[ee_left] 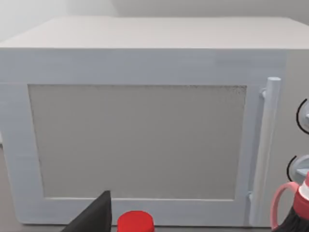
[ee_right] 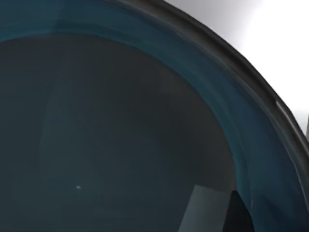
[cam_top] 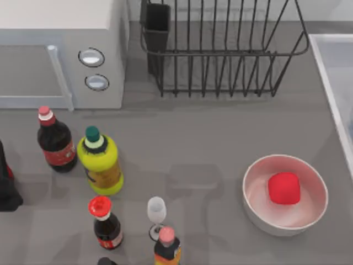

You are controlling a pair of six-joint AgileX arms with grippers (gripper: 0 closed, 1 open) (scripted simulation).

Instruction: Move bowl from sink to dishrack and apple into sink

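Labels on the soy-sauce bottle and the yellow bottle are showing no readable writing. Close under the right wrist camera, the teal-blue bowl is showing its dark inside and curved rim; whether that gripper is clenching it, I cannot tell. By the table's right side, the blocky red apple is sitting in the white bowl, near the sink. At the back, the black wire dishrack is standing beside the microwave, which the left wrist camera is facing.
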